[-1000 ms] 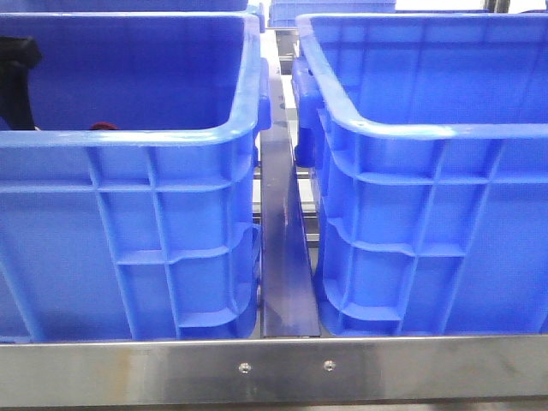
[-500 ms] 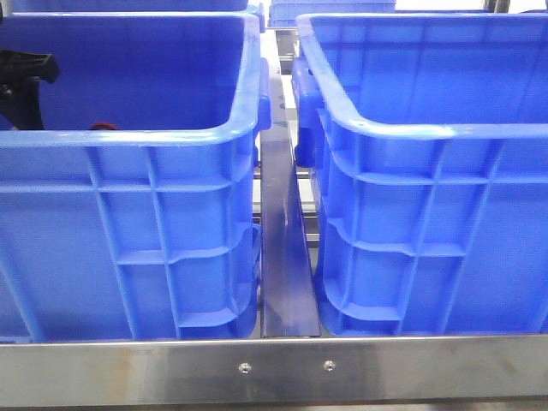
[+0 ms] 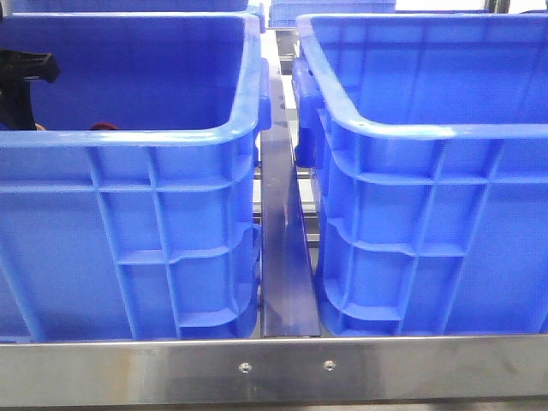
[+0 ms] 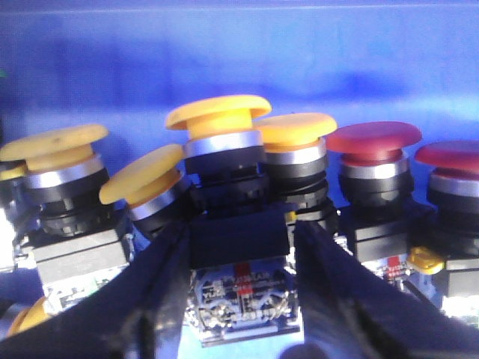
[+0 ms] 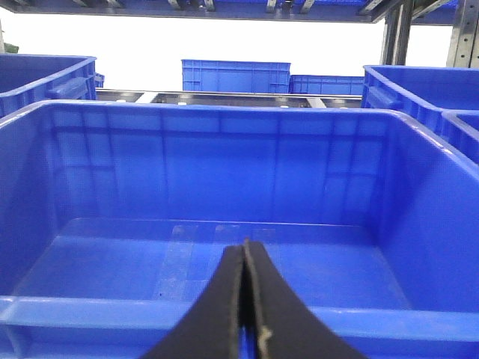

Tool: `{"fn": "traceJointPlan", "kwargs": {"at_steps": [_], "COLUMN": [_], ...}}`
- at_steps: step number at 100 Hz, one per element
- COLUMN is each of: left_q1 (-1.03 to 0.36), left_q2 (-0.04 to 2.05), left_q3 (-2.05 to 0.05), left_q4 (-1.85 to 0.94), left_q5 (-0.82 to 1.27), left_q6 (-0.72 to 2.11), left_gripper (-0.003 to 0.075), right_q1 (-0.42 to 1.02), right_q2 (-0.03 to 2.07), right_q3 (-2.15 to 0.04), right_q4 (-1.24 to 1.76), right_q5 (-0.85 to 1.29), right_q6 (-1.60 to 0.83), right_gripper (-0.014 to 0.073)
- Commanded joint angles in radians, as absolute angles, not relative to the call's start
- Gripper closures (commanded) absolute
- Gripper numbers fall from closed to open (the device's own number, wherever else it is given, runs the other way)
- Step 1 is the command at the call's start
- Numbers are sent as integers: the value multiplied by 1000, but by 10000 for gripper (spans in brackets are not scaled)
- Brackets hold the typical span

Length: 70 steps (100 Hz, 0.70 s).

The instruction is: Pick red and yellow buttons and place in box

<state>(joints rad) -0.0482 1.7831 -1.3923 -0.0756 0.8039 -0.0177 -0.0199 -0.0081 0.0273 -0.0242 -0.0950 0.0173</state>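
My left gripper (image 4: 239, 247), down in the left crate (image 3: 128, 137), straddles a yellow button's (image 4: 218, 114) square black body, rigid, light and better gripped there than by its slick domed cap, while my right gripper (image 5: 245, 299) hangs pinched shut, empty, in front of the box (image 5: 224, 314).

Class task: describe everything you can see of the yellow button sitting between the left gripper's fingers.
The yellow button has a wide, mushroom-shaped cap of matte yellow plastic, tilted slightly. Beneath it sit a silver metal collar, a black ribbed body and a clear contact block with a red mark. It stands upright among other yellow and red buttons, packed close on both sides. The left gripper straddles its black base, one dark finger on each side; whether they press it cannot be told.
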Motion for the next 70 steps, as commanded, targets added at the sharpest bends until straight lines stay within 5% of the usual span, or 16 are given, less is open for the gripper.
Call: {"fn": "traceJointPlan", "kwargs": {"at_steps": [1,34,70], "left_q1": [-51,-51,-71], "left_q2": [1712,1559,1464], "left_q3": [-1424,-1376,-1252], "left_q4": [-90,-266,-867], "left_q5": [760,750,820], "left_q6": [-26,172,833], "left_gripper": [552,552,552], "right_q1": [-22,-22,-22], "right_q2": [-30,-30,-30], "right_q3": [33,33,33], "right_q4": [-32,-32,-32], "right_q5": [-176,-176,-176], "right_q6": [17,17,17], "right_gripper": [659,659,659]}}
